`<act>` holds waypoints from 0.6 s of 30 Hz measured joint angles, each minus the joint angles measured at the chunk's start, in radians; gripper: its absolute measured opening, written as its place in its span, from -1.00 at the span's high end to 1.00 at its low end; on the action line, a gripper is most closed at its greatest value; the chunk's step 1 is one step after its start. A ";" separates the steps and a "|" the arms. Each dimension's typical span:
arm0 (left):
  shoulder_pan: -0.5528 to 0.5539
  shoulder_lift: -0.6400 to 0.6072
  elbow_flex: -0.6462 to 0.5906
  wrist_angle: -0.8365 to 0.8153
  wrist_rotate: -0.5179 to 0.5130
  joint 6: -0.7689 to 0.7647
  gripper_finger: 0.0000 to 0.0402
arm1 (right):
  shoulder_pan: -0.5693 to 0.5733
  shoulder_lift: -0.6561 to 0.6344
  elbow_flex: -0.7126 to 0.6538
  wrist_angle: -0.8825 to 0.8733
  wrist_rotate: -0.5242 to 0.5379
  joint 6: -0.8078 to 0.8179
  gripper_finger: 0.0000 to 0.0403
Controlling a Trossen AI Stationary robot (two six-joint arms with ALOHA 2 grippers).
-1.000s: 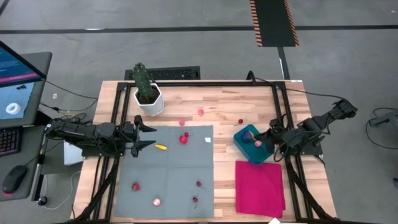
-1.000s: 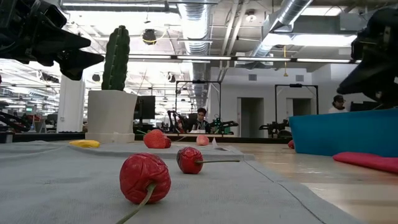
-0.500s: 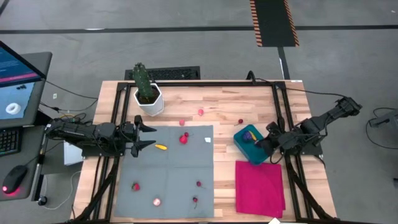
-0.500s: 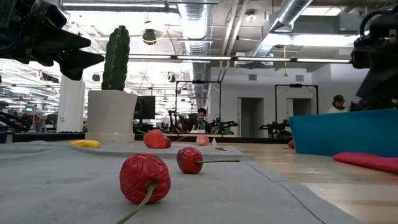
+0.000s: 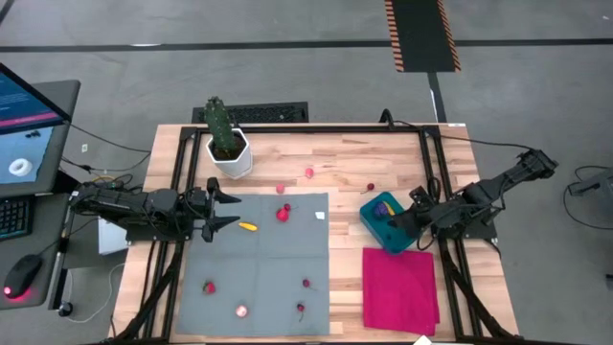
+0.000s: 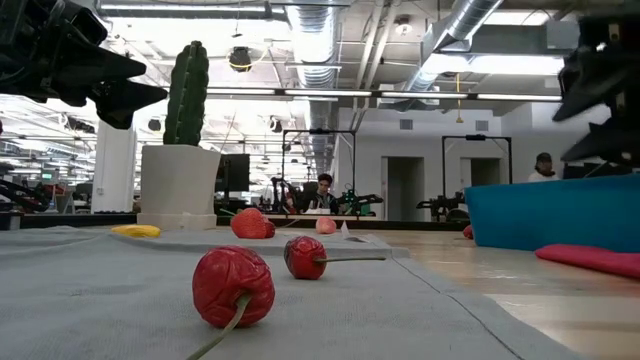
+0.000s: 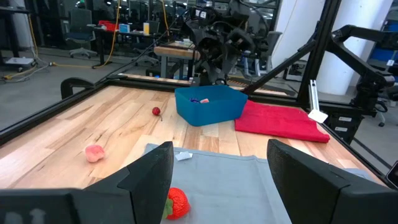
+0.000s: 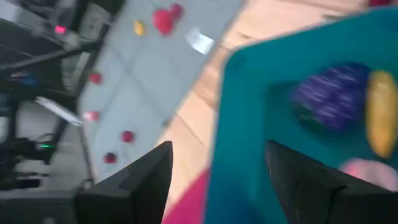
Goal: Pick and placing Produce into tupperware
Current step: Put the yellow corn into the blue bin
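The teal tupperware (image 5: 387,222) stands on the wood at the right and holds a purple piece (image 8: 333,96), a yellow piece (image 8: 380,118) and a pink piece (image 8: 357,171). My right gripper (image 5: 406,222) hangs open just above the tub's right side, with nothing between its fingers (image 8: 217,149). More produce lies on the grey cloth (image 5: 259,287): a yellow piece (image 5: 247,227), a red strawberry (image 5: 283,213), red pieces (image 5: 209,286) and a pink one (image 5: 242,310). My left gripper (image 5: 228,211) waits open above the cloth's far left corner.
A cactus in a white pot (image 5: 228,144) stands at the far left. Small pieces lie on the bare wood: a pink one (image 5: 309,172) and a red one (image 5: 370,187). A magenta cloth (image 5: 399,287) lies near the tub. Black frame rails (image 5: 436,172) run along the table's edges.
My right gripper has opened above the tub and moved a little sideways. The pink piece that showed at its fingers a second ago now lies in the tub.
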 joint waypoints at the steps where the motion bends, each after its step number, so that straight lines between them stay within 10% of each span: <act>1: 0.000 0.000 0.000 0.000 0.000 0.000 -0.24 | 0.000 0.000 0.000 0.032 0.003 -0.010 -0.37; 13: 0.000 0.000 0.000 0.000 0.000 0.000 -0.24 | 0.088 0.093 0.000 0.813 0.096 -0.933 -0.37; 18: 0.001 0.000 -0.001 0.008 -0.037 0.095 -0.24 | 0.107 0.208 0.000 0.954 0.096 -1.071 -0.37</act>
